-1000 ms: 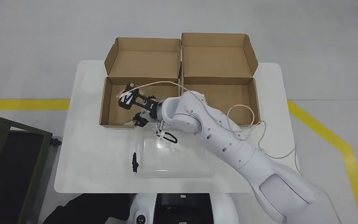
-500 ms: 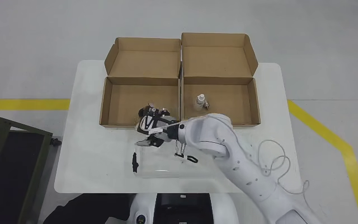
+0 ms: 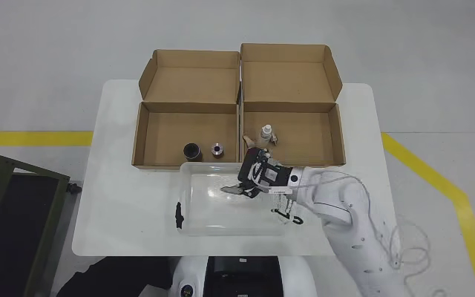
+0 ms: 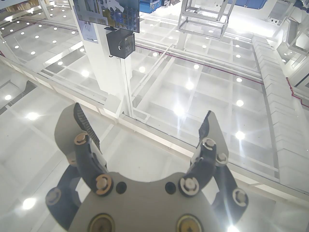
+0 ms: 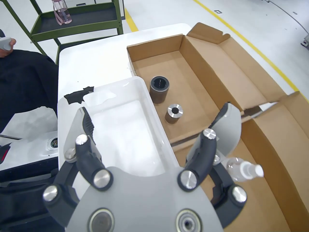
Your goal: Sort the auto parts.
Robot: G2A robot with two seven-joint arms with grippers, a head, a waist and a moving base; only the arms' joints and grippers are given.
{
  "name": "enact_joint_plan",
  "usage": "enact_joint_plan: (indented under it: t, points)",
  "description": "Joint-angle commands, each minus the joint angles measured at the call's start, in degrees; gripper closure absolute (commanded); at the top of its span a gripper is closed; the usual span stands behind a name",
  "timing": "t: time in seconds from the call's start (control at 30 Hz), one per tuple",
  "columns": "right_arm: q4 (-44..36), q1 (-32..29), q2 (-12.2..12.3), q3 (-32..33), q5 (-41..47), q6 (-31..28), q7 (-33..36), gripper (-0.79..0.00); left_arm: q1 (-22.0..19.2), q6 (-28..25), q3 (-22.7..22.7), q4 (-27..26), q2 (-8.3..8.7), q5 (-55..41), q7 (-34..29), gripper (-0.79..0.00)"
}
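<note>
Cylinders [image 3: 192, 151] in left box [image 3: 159, 137], spray bottle [image 3: 266, 134] in right box [image 3: 312, 137]

The white table [image 3: 111, 185] carries an open cardboard box [image 3: 163, 139], a second box [image 3: 312, 139] just beside it, and a clear bin [image 3: 211, 219].

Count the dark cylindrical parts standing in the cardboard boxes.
2. A larger black sleeve and a smaller silver-topped cylinder stand apart in one box, near its front wall. The right hand may hide more.

A white desk [image 3: 111, 185] stands on a grey floor marked with a yellow line [image 3: 44, 138]. Near it, a green shelf cart [image 5: 79, 19] carries a pink bottle [image 5: 59, 8], standing upright.
</note>
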Motion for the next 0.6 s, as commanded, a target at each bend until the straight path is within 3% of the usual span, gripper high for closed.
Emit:
enact_joint_plan:
  t: [0.0, 0.57]
  points:
    - [-0.9, -2.3, 0.6, 3.4, -0.3, -0.9, -1.5, -0.785, 0.0, 0.0, 0.0, 0.0, 0.00, 0.0, 0.0, -0.785]
    - [-5.9, -18.3, 4.1, 23.4, -5.9, -7.8, -19.4, -0.785, 0.0, 0.0, 0.0, 0.0, 0.00, 0.0, 0.0, -0.785]
